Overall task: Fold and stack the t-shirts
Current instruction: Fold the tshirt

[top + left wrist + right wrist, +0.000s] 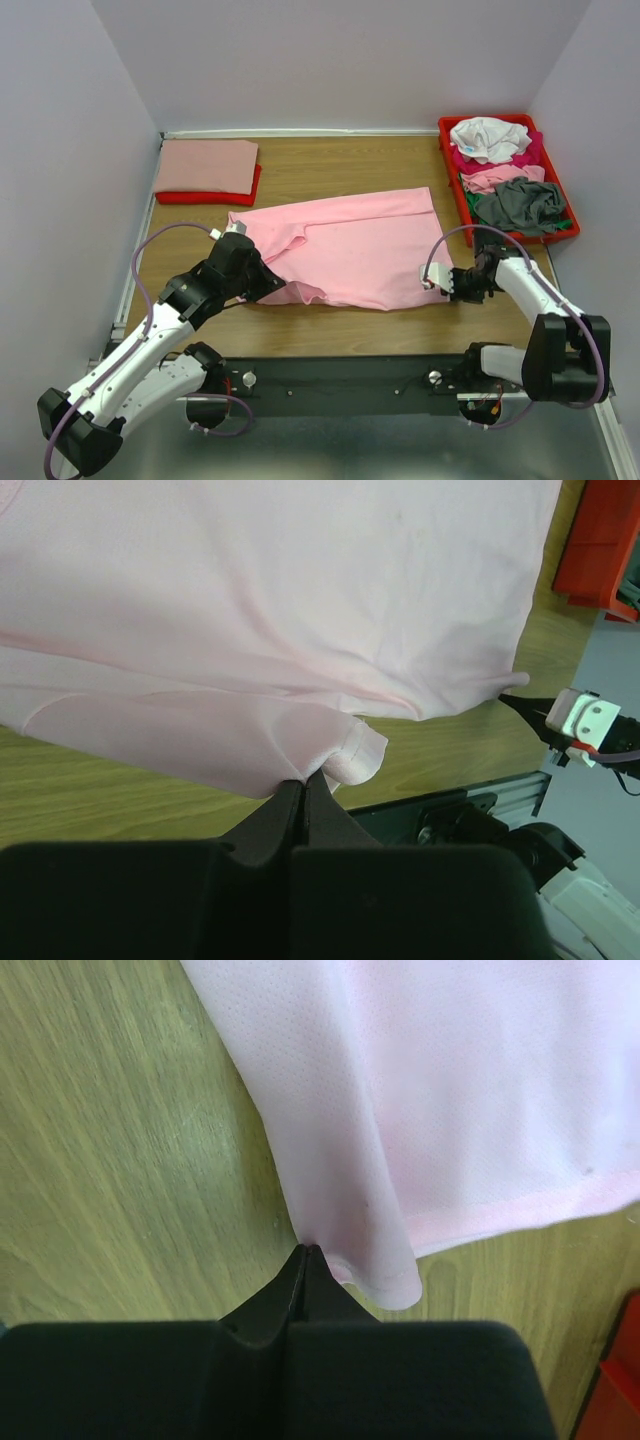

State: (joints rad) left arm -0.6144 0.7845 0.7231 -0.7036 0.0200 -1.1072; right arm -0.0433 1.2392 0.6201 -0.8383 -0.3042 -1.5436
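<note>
The light pink t-shirt (345,245) lies spread across the middle of the bench (330,170), its long side running left to right and its lower-left part rumpled into a loose fold. At the shirt's near-left edge, the left gripper (304,783) has its jaws pressed together on a small bunched bit of hem (the cloth rises to a little peak at the fingertips). At the shirt's near-right corner, the right gripper (308,1252) is likewise closed tight, pinching the very edge of the fabric just above the wood. In the far-left corner of the bench sits a folded salmon t-shirt (205,165) stacked on a folded red t-shirt (200,197). In the far-right corner stands the red tray (452,180), heaped with crumpled clothes: a white t-shirt (490,138) at its far end, a magenta one (470,160) beneath it, and a grey t-shirt (520,205) at its near end.
</note>
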